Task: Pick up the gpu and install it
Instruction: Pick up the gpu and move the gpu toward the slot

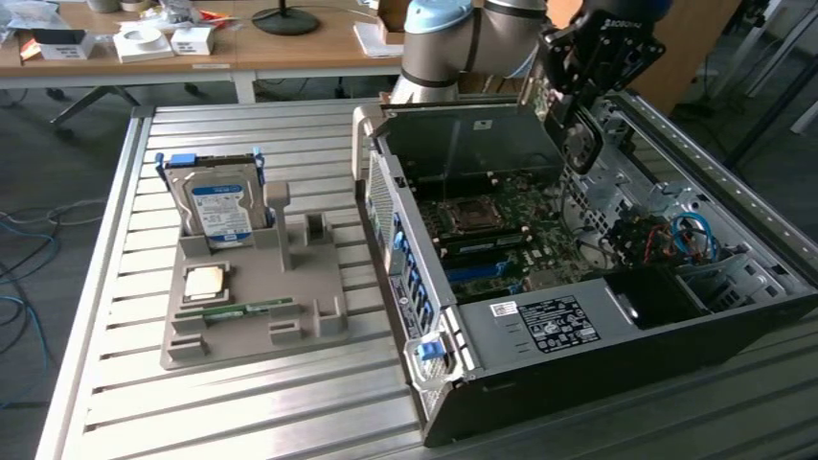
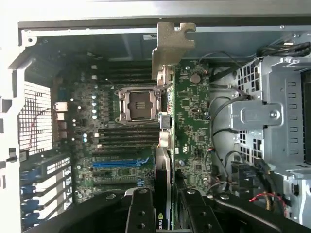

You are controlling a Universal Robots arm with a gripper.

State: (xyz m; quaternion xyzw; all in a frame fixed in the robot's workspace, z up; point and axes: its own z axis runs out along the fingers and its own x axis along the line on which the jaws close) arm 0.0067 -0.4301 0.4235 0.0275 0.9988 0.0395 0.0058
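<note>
The gpu (image 2: 162, 174), a thin dark expansion card with a green logo on its edge and a silver metal end bracket (image 2: 171, 46), sits edge-on between the jaws of the black gripper (image 2: 165, 206). The jaws are clamped on the gpu, one finger pressed against each flat face, and the bracket end sticks out well beyond the fingertips.

The card is held over the open black-and-silver computer case (image 1: 767, 287), which lies on its side, near the case's far end in the exterior view. Directly beyond the jaws lies the green motherboard (image 2: 190, 121). Seen from the wrist, the square silver processor socket (image 2: 138, 104) lies just to one side of the card's line. A long blue slot (image 2: 119, 164) lies on that same side, nearer the fingers. The perforated silver drive cage (image 2: 272, 116), with its black and red cables, lies on the other side of the jaws.

Well apart from the jaws, toward the exterior view's left, a grey moulded holder tray (image 1: 256, 331) rests on the slatted metal table (image 1: 192, 412). A silver hard drive with a blue-and-white label (image 1: 220, 206) stands upright in the tray. A square processor chip (image 1: 207, 281) lies flat in it, and a narrow green memory stick (image 1: 237, 311) stands on its long edge. Behind the arm stands a wooden desk (image 1: 294, 53) with small boxes on it.
</note>
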